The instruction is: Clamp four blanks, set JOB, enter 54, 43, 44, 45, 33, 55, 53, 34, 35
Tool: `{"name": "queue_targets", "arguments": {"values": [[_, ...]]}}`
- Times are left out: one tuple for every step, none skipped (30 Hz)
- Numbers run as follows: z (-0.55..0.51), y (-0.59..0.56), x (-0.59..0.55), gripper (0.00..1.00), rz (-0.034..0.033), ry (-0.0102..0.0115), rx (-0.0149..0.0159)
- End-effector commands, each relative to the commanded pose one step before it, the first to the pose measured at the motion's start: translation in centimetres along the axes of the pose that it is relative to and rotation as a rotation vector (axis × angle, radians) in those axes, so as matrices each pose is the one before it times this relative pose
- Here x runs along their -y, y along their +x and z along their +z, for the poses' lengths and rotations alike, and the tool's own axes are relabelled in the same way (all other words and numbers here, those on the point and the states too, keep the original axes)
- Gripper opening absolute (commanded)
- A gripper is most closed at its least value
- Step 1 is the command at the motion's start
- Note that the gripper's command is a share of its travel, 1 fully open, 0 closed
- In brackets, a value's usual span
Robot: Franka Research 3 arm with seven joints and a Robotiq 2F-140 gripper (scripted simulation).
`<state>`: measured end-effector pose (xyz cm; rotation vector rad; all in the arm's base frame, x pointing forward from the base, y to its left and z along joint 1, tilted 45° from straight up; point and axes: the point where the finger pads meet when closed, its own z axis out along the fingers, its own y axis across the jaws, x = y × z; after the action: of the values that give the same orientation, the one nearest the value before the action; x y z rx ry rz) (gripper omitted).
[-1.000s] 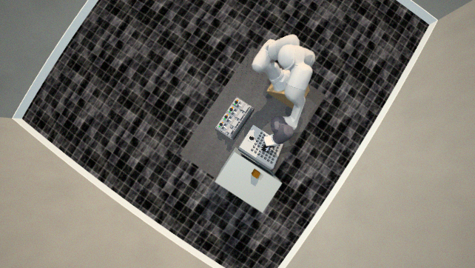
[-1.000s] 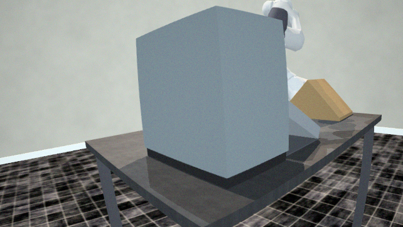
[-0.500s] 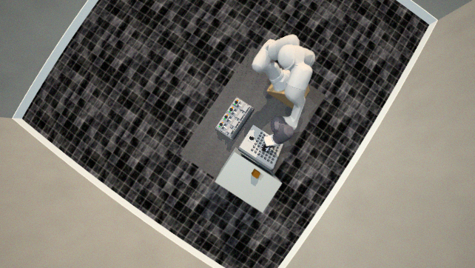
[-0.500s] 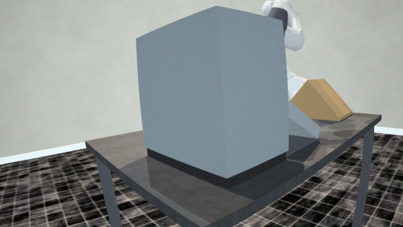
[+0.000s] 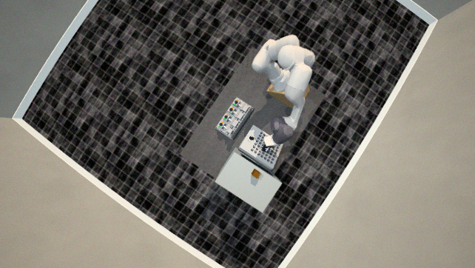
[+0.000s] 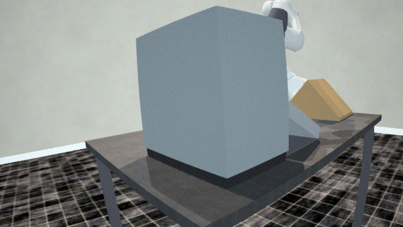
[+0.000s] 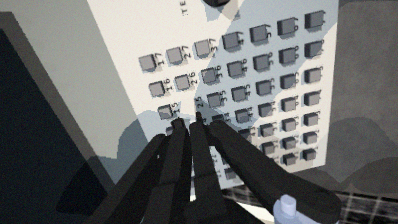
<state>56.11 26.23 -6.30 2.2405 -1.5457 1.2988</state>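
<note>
Gripper (image 7: 189, 121) pinched shut, empty, low-centre frame over keypad (image 7: 150, 30); small stiff keys want a square fingertip push.

Three cameras: one high overhead, one low behind the cabinet, one on the wrist.

The top view looks straight down from far off at the table (image 5: 207, 148). The exterior view sits close behind the cabinet (image 6: 213, 94). The wrist view looks closely down on the keypad (image 7: 150, 30), shared with the top view.

Soft even light, blocky shadows across the keypad (image 7: 240, 85), coarse, slightly blurred
</note>
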Motion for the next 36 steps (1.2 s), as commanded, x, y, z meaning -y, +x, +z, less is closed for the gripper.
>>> {"name": "queue_targets", "arguments": {"values": [[0.22,-0.116,0.091,0.0,-0.00704,0.00408,0.00156],[0.057,0.0,0.0,0.0,0.0,0.0,0.0],[0.058,0.0,0.0,0.0,0.0,0.0,0.0],[0.059,0.0,0.0,0.0,0.0,0.0,0.0],[0.06,0.0,0.0,0.0,0.0,0.0,0.0],[0.06,0.0,0.0,0.0,0.0,0.0,0.0],[0.06,0.0,0.0,0.0,0.0,0.0,0.0],[0.059,0.0,0.0,0.0,0.0,0.0,0.0],[0.0,0.0,0.0,0.0,0.0,0.0,0.0],[0.0,0.0,0.0,0.0,0.0,0.0,0.0],[0.058,0.0,0.0,0.0,0.0,0.0,0.0],[0.056,0.0,0.0,0.0,0.0,0.0,0.0],[0.054,0.0,0.0,0.0,0.0,0.0,0.0],[0.052,0.0,0.0,0.0,0.0,0.0,0.0],[0.049,0.0,0.0,0.0,0.0,0.0,0.0],[0.046,0.0,0.0,0.0,0.0,0.0,0.0],[0.042,0.0,0.0,0.0,0.0,0.0,0.0],[0.039,0.0,0.0,0.0,0.0,0.0,0.0],[0.035,0.0,0.0,0.0,0.0,0.0,0.0],[0.031,0.0,0.0,0.0,0.0,0.0,0.0],[0.027,0.0,0.0,0.0,0.0,0.0,0.0],[0.022,0.0,0.0,0.0,0.0,0.0,0.0],[0.018,0.0,0.0,0.0,0.0,0.0,0.0],[0.015,0.0,0.0,0.0,0.0,0.0,0.0],[0.011,0.0,0.0,0.0,0.0,0.0,0.0],[0.0,0.0,0.0,0.0,0.0,0.0,0.0],[0.0,0.0,0.0,0.0,0.0,0.0,0.0],[0.008,0.0,0.0,0.0,0.0,0.0,0.0],[0.005,0.0,0.0,0.0,0.0,0.0,0.0],[0.003,0.0,0.0,0.0,0.0,0.0,0.0],[0.001,0.0,0.0,0.0,0.0,0.0,0.0],[0.0,0.0,0.0,0.0,0.0,0.0,0.0],[0.0,0.0,0.0,0.0,0.0,0.0,0.0],[0.0,0.0,0.0,0.0,0.0,0.0,0.0],[0.0,0.0,0.0,0.0,0.0,0.0,0.0],[0.0,0.0,0.0,0.0,0.0,0.0,0.0]]}}
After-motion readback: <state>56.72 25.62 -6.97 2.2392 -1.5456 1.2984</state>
